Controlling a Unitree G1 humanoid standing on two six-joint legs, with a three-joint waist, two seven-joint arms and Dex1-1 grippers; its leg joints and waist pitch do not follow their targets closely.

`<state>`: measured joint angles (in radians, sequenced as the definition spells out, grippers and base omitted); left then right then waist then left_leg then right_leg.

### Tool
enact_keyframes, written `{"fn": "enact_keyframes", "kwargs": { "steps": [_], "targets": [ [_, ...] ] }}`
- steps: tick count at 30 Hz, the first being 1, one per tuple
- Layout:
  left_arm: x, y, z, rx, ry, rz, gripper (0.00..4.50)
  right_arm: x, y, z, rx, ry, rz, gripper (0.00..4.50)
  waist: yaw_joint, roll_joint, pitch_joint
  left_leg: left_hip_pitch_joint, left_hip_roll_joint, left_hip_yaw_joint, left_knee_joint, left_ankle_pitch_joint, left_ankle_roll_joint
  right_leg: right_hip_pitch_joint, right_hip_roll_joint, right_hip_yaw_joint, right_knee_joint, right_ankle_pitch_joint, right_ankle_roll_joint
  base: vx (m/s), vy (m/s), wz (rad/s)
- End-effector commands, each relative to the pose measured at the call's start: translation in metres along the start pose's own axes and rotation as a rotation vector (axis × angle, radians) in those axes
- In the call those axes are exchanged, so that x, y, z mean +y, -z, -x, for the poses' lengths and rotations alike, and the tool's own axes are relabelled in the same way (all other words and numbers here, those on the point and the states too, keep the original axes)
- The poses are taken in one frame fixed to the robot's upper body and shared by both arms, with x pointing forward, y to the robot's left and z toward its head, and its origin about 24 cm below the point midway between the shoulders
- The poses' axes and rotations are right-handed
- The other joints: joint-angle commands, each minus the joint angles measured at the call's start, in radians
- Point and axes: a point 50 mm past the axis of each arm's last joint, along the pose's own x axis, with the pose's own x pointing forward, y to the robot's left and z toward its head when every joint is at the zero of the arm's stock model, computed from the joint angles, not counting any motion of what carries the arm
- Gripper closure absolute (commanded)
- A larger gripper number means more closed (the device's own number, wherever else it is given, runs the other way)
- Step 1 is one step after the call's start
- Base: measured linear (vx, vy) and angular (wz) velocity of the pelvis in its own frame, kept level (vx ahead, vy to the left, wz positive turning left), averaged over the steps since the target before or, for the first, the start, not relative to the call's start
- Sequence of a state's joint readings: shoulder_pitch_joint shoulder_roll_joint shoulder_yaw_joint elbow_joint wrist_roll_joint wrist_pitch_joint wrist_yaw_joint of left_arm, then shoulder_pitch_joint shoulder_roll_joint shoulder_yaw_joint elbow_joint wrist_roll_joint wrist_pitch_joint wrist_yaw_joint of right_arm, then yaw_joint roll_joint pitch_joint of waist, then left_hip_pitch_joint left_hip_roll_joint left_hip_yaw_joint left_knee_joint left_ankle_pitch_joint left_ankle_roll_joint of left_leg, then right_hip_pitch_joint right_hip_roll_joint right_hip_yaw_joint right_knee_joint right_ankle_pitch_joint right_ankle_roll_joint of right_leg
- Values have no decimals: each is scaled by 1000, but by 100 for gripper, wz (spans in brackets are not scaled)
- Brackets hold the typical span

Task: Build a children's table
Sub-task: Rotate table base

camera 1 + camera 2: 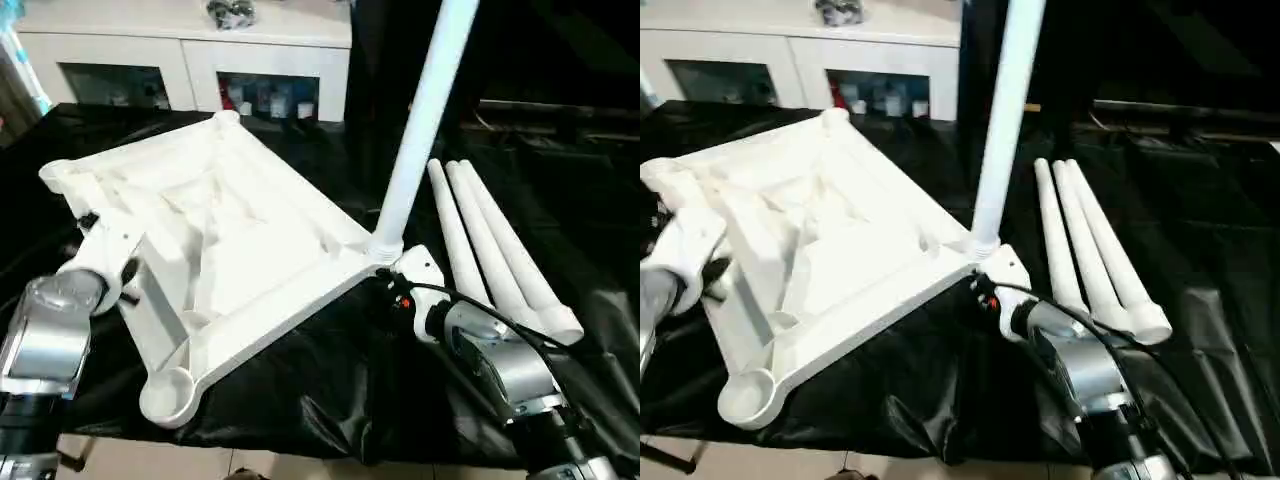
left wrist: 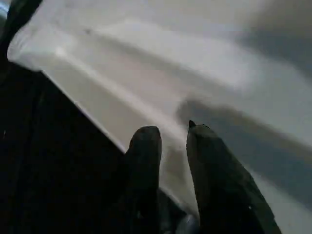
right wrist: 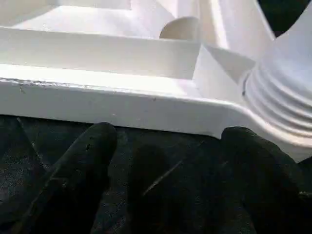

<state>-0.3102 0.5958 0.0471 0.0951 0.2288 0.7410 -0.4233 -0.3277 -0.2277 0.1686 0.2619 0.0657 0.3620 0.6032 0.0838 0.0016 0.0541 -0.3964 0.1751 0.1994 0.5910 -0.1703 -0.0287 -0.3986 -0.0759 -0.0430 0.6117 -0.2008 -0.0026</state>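
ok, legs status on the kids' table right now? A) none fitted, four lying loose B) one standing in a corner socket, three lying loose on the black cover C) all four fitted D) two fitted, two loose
B: one leg stands upright in the corner socket of the upturned table top beside the right gripper, and three legs lie side by side on the black cover.

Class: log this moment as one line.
tabletop: upside down | one leg: socketed | spare legs: three | right gripper: open
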Motion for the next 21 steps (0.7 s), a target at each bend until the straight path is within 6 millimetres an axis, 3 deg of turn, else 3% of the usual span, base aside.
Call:
{"fn": "enact_keyframes", "kwargs": {
  "steps": [1, 2, 6, 8, 9, 16, 17, 20, 21],
  "targets": [
    [-4, 2, 0, 23, 41, -17, 360, -1, -5, -4, 4, 12, 6, 81, -1, 15, -66, 34, 53, -34, -76, -221, -15, 30, -62, 41, -63, -91, -198, 0, 0, 0],
    [-8, 3, 1, 31, 72, -33, 383, -1, -5, -5, 4, 15, 5, 98, 0, 16, -66, 34, 53, -33, -76, -219, -15, 30, -62, 41, -62, -85, -200, 0, 0, 0],
    [-22, 3, 2, 40, 208, -84, 396, 0, -5, -11, 17, 15, -1, 109, 1, 17, -65, 35, 53, -33, -77, -222, -22, 30, -62, 41, -62, -87, -205, 0, 0, 0],
    [-27, 3, 4, 40, 268, -108, 436, 0, -5, -14, 20, 13, 0, 142, -1, 17, -63, 34, 52, -33, -79, -240, -29, 30, -62, 41, -63, -107, -210, 0, 0, 0],
    [-32, 3, 6, 42, 321, -132, 436, 1, -6, -17, 19, 11, 1, 142, 2, 21, -63, 36, 53, -34, -79, -246, -33, 29, -65, 41, -65, -116, -208, 0, 0, 0],
    [-45, 3, 14, 53, 517, -221, 450, 2, -8, -28, 22, 1, 17, 202, -5, 20, -60, 41, 53, -34, -82, -296, -52, 25, -64, 43, -68, -178, -202, 0, 0, 0],
    [-58, -2, 25, 24, 663, -254, 450, 0, -11, -31, 18, 8, 22, 202, -3, 20, -61, 40, 55, -37, -83, -297, -57, 28, -69, 43, -66, -183, -206, 0, 0, 0],
    [-66, -4, 32, 4, 740, -261, 450, -1, -12, -32, 13, 14, 24, 228, -4, 22, -61, 44, 54, -32, -81, -290, -59, 23, -63, 44, -64, -161, -210, 0, 0, 0],
    [-69, -6, 34, -3, 764, -258, 450, -2, -12, -33, 12, 16, 24, 239, -4, 22, -61, 41, 53, -32, -82, -279, -59, 27, -64, 44, -61, -150, -214, 0, 0, 0]
  ]
}}
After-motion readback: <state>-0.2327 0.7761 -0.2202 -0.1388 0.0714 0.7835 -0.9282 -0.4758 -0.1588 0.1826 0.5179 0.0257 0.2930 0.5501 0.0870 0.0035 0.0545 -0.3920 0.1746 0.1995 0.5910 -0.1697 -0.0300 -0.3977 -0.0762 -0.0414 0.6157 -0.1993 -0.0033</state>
